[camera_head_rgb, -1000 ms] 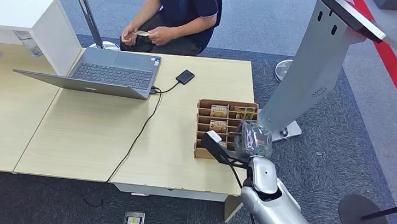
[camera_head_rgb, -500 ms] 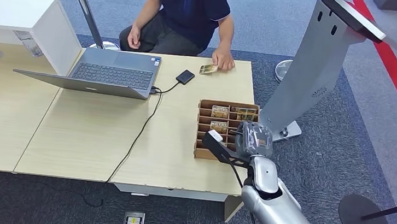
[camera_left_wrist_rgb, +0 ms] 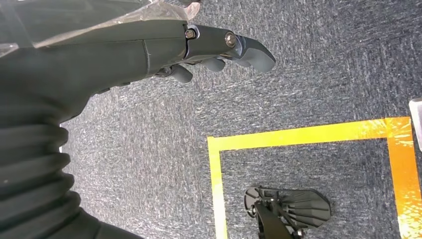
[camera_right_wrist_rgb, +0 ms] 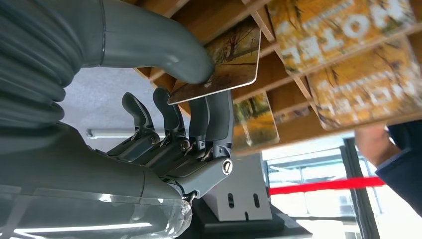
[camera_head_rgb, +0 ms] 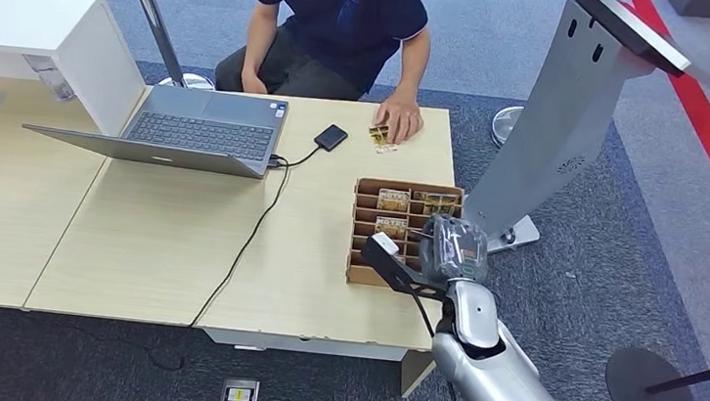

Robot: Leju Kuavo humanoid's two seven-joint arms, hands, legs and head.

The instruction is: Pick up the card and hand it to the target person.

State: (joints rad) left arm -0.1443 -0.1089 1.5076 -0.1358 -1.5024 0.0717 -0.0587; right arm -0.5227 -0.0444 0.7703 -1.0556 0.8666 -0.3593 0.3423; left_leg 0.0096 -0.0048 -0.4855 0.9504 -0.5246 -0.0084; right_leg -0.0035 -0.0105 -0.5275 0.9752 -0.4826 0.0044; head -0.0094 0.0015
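The right hand [camera_head_rgb: 451, 249] hangs over the near right part of the cardboard box [camera_head_rgb: 365, 202], which stands on the right end of the light wooden desk [camera_head_rgb: 150, 250]. In the right wrist view its thumb and fingers [camera_right_wrist_rgb: 219, 112] are pressed on a card [camera_right_wrist_rgb: 226, 62] with an autumn picture, so the card is pinched between them, just at the wooden dividers of the box. More cards [camera_head_rgb: 392, 199] stand in the far slots of the box. The left hand [camera_left_wrist_rgb: 149, 47] hangs low above the grey carpet [camera_left_wrist_rgb: 318, 64]; its fingers are a little curled and hold nothing. At the far edge of the desk a person in a dark shirt [camera_head_rgb: 349, 13] rests one hand [camera_head_rgb: 401, 119] on another card [camera_head_rgb: 378, 134]. An open laptop [camera_head_rgb: 196, 128] sits to the left, and a small black device [camera_head_rgb: 331, 137] lies beside it.
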